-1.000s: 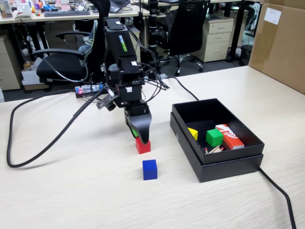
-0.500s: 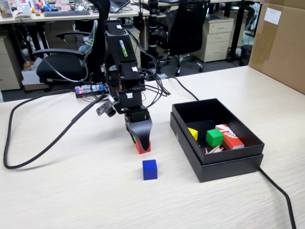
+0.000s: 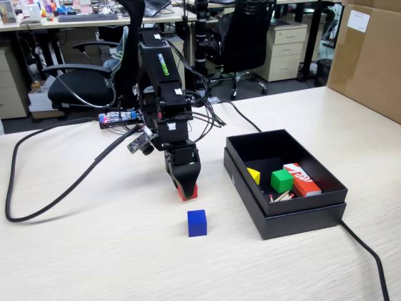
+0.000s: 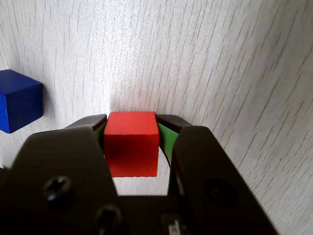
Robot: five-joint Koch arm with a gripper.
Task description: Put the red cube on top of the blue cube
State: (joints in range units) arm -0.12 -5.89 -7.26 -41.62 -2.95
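Office clutter fills the top of the fixed view: black swivel chairs, desks and drawer units, with a brown cardboard box (image 3: pixel 369 59) at the upper right edge. Below it a pale wood-grain table (image 3: pixel 94 251) takes up most of the frame.

Left of centre stands the black arm, bent down so that the gripper (image 3: pixel 185 190) points at the tabletop. Between its jaws sits the red cube (image 3: pixel 188 191), of which only a sliver shows under the black tips in this view. The wrist view makes the hold plain: the red cube (image 4: pixel 130 143) fills the gap in the gripper (image 4: pixel 131 128), with a green-lined jaw pressed against its left face and another against its right. Its top face is level and its edges run square to the jaws; being a cube, it has no long axis to speak of. Whether it rests on the table or hangs just above it, I cannot tell.

Just below the gripper in the fixed view, near but apart from it, the blue cube (image 3: pixel 197 222) sits flat on the table, one face towards the camera. In the wrist view the blue cube (image 4: pixel 18 100) lies at the left edge, partly cut off.

At centre right a black open box (image 3: pixel 294 216) holds a yellow piece (image 3: pixel 253 175), a green cube (image 3: pixel 282 180) and a red-orange and white box (image 3: pixel 302 179). Black cables trail across the table on the left and at lower right.
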